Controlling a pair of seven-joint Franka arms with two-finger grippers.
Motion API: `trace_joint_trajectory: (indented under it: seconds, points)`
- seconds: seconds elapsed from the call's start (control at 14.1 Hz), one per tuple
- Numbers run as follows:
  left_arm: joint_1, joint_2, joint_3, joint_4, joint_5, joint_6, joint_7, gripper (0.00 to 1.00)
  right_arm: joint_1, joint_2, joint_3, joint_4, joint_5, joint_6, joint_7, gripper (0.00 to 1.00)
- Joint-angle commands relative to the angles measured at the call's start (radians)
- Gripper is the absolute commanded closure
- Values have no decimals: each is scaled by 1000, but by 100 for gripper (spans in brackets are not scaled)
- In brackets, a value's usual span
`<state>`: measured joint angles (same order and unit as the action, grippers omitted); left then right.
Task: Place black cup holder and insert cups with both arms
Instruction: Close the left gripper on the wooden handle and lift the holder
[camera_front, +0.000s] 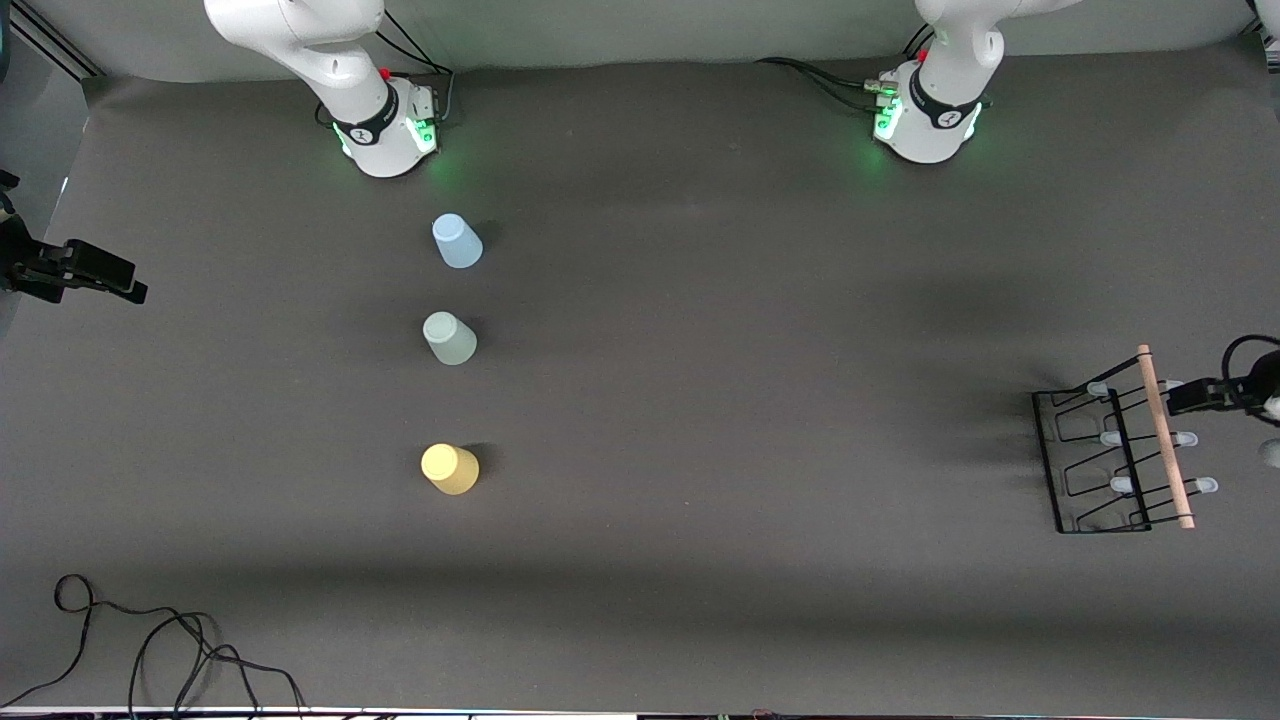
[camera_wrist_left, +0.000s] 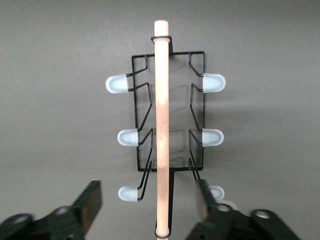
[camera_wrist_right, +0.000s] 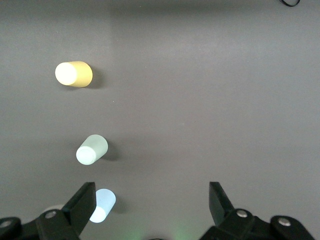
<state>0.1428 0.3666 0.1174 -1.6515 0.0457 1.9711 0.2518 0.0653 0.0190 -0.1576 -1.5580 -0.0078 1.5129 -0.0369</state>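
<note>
The black cup holder (camera_front: 1100, 460) stands at the left arm's end of the table, its wooden rod (camera_front: 1165, 435) on top. My left gripper (camera_front: 1185, 398) hangs open above it. In the left wrist view the rod (camera_wrist_left: 162, 100) runs between the spread fingers of the left gripper (camera_wrist_left: 147, 192), untouched, with the holder's wire frame (camera_wrist_left: 197, 107) below. Three cups stand in a line near the right arm's base: light blue (camera_front: 457, 242), grey-green (camera_front: 449, 338), yellow (camera_front: 450, 469). My right gripper (camera_front: 115, 280) is open and empty, high up beside them. The right wrist view shows the right gripper (camera_wrist_right: 152, 195) and the blue (camera_wrist_right: 102, 205), grey-green (camera_wrist_right: 91, 149) and yellow (camera_wrist_right: 74, 74) cups.
A dark grey cloth (camera_front: 750, 400) covers the table. The two green-lit arm bases (camera_front: 385, 130) (camera_front: 925, 120) stand along the edge farthest from the front camera. Loose black cables (camera_front: 150, 640) lie at the corner nearest the camera, at the right arm's end.
</note>
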Motion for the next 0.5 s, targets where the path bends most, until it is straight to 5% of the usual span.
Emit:
trace_joint_trajectory:
  seconds: [0.0,0.14,0.36,0.43]
  points:
    - [1,40,-2,12,-4,18,26,32,5,-4,-2,-2,-12,0,14,0]
    - [-3,71,-2,9,-4,18,26,38,4,-4,-2,-2,-12,-2,9,0]
    - [-3,72,-2,-22,-3,17,27,63,5,-2,-2,-1,-14,0,9,0]
    - [-3,72,-4,-22,-3,9,27,83,4,-2,-2,-1,-14,0,9,0]
